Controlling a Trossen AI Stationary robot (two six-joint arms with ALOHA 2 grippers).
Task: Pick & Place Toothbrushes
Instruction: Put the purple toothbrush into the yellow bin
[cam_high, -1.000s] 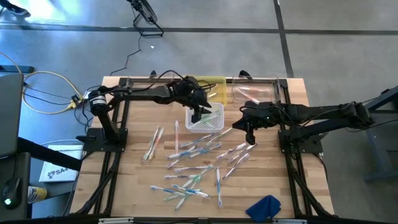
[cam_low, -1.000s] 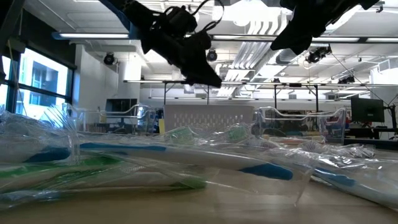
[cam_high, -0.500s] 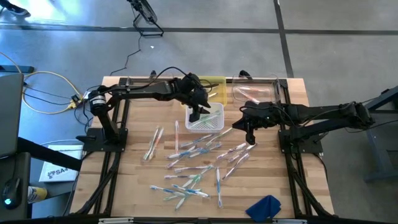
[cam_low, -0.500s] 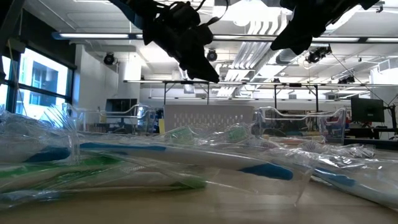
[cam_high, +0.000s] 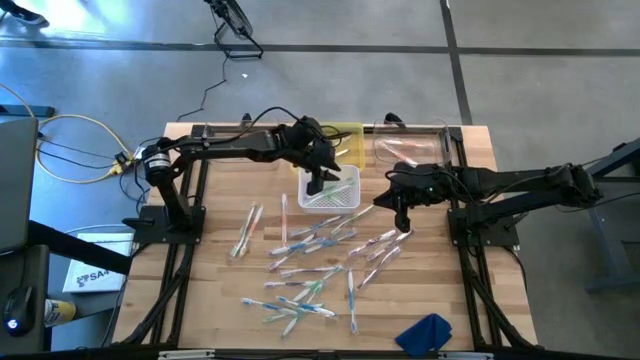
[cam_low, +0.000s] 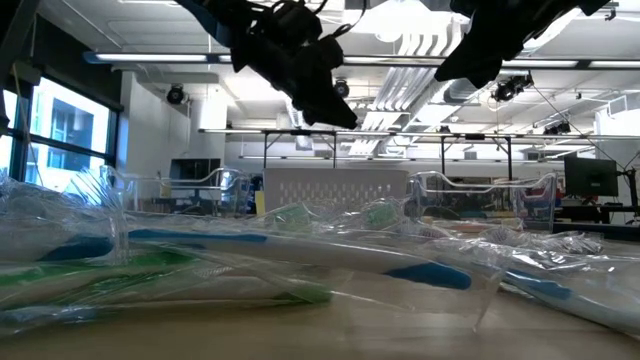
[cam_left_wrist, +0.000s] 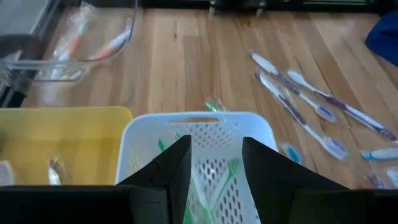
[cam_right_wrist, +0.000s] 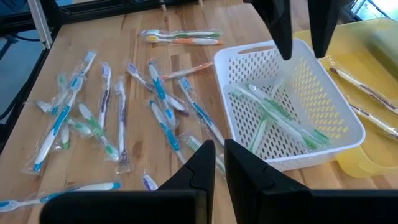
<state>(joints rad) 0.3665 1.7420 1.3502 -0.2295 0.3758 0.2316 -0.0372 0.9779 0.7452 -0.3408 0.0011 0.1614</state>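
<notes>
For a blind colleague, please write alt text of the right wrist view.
A white basket holding green toothbrushes sits on a wooden table, with the left claw open above it. Many wrapped toothbrushes lie scattered beside it, and the right claw is nearly shut and empty.

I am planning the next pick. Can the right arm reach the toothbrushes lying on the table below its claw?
Probably yes. The right claw, nearly shut, hangs high above the scattered toothbrushes, with nothing between them; the left claw is apart, over the white basket.

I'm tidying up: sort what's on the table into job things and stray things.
Job: toothbrushes loose on the table; white basket with green ones inside; left hand open above it; yellow tray, clear tray.
Stray: blue cloth.
</notes>
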